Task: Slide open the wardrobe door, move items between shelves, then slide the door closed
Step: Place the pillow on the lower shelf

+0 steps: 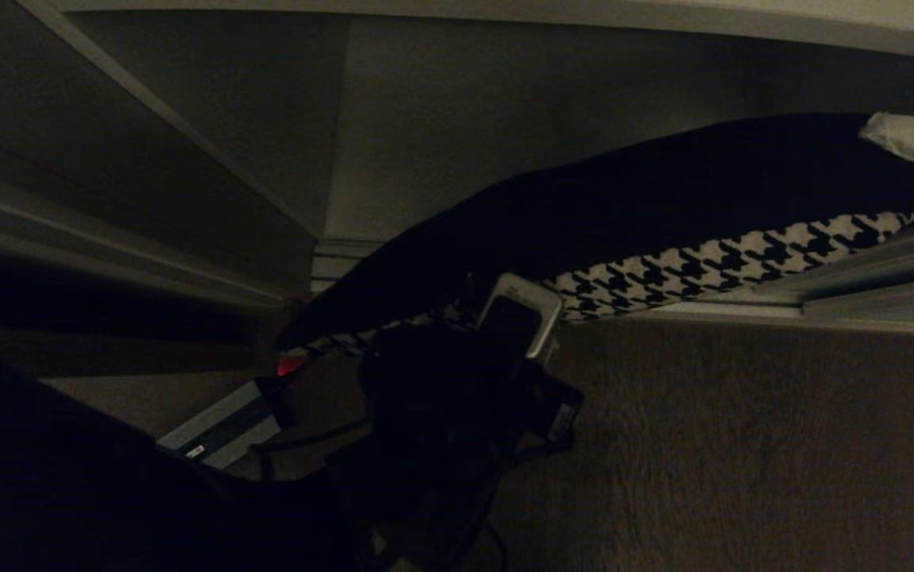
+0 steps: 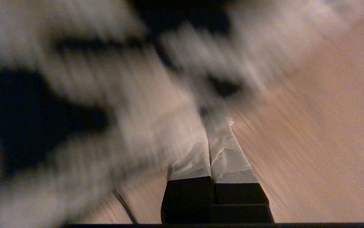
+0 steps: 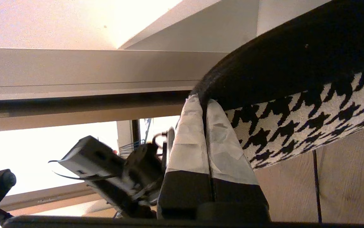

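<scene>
**Both grippers at the cushion's edges, wardrobe bay dark**

Taped fingers [image 3: 197, 142] of the right gripper [image 3: 204, 107] are pressing together on the cushion [image 3: 295, 104], pinching the seam at its dark edge just above the houndstooth band. Over in the head view, that cushion [image 1: 663, 214] is lying tilted across the wardrobe's bottom shelf [image 1: 457, 119], its houndstooth edge hanging over the ribbed floor track [image 1: 861, 278]. Left gripper [image 2: 209, 126] is sitting fully closed against blurred black-and-white fabric; whether it is gripping anything is unclear. Wood-grain flooring [image 1: 742, 445] is showing below.
</scene>
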Robot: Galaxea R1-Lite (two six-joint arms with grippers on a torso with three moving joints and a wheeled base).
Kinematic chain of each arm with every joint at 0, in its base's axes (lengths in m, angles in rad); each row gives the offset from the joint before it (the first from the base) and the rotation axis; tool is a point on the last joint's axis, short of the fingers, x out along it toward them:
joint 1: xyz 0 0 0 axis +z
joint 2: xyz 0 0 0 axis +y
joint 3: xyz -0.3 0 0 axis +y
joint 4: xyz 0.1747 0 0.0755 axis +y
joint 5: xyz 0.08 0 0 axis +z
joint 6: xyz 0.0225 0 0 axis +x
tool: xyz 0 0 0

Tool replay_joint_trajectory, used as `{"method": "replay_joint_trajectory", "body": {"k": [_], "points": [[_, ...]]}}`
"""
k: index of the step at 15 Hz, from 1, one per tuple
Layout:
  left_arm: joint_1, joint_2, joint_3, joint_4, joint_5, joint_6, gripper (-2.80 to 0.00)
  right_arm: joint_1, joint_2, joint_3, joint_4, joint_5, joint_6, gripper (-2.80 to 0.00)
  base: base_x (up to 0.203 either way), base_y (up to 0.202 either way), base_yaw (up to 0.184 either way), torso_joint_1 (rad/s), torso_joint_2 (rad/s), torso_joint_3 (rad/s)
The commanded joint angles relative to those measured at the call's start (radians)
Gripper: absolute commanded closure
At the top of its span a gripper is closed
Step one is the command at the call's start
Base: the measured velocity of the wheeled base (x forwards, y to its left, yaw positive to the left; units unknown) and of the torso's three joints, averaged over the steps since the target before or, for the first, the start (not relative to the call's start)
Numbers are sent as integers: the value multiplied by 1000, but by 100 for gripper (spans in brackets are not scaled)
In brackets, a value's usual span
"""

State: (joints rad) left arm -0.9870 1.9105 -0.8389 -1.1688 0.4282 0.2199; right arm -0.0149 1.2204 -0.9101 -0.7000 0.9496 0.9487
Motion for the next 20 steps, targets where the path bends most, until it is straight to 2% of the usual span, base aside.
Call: {"method": "replay_joint_trajectory", "body": {"k": [1, 6, 9, 20], "points": [[31, 61, -27, -90, 7, 35, 0, 1, -1, 7, -4, 8, 4, 0, 0, 0, 0, 0, 0, 0], [50, 53, -78, -165, 7, 109, 0, 1, 4, 19, -7, 12, -1, 0, 0, 0, 0, 0, 0, 0], [59, 73, -128, -166, 5, 110, 0, 1, 21, 18, -9, 12, -5, 0, 0, 0, 0, 0, 0, 0], [56, 90, -118, -169, 1, 107, 0, 15, -39, 54, -24, 9, 2, 0, 0, 0, 0, 0, 0, 0]]}}
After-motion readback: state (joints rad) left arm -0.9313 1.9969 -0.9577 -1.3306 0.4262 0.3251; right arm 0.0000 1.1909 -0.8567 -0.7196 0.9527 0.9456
